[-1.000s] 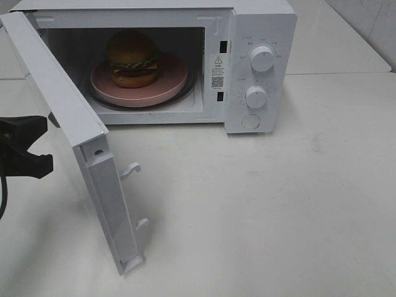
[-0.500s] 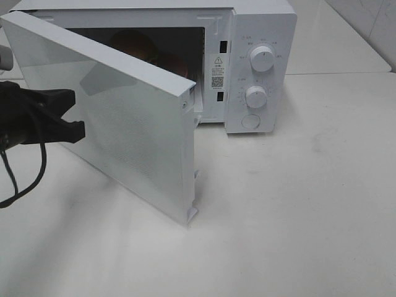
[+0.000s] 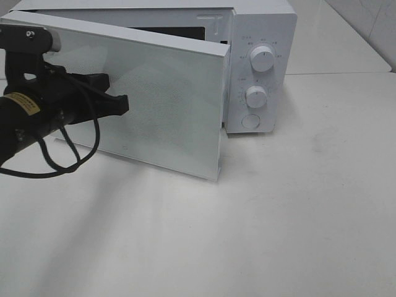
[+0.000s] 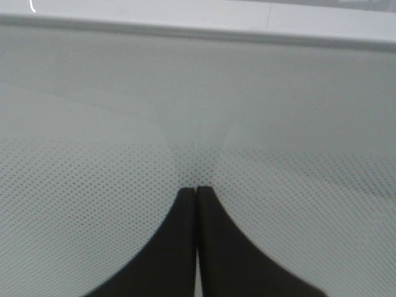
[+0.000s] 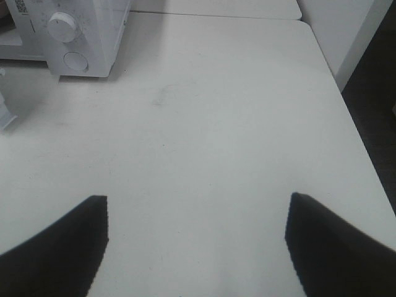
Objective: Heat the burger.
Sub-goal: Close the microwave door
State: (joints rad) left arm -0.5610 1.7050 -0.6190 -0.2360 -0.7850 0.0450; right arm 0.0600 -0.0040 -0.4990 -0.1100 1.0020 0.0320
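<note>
Worktop (image 3: 278,216): is lying bare in front of and to the right of the microwave (image 3: 260,25), leaving open room for an approach from that side.
Right claw (image 5: 198,199): is hanging over the worktop with its jaws wide apart, holding nothing, well apart from the microwave.
Left claw (image 4: 197,189): is pressing its tips, drawn together with nothing between them, against the outer face of the microwave door (image 3: 167,105), near the middle of the panel.
Door edge: is standing slightly ajar, angling out from the control panel, so only a narrow gap is remaining on the latch side.
Burger: is not showing in any view; the door is covering the cavity, so it is probably sitting inside.
Step in hand: shutting the door, by my reading nearly done.
Next move: is calling for a straight push until the latch catches, then a retreat clear of the door's front.
After that: the lower knob (image 3: 255,96) is waiting unobstructed, with free space before the panel for the right claw.
</note>
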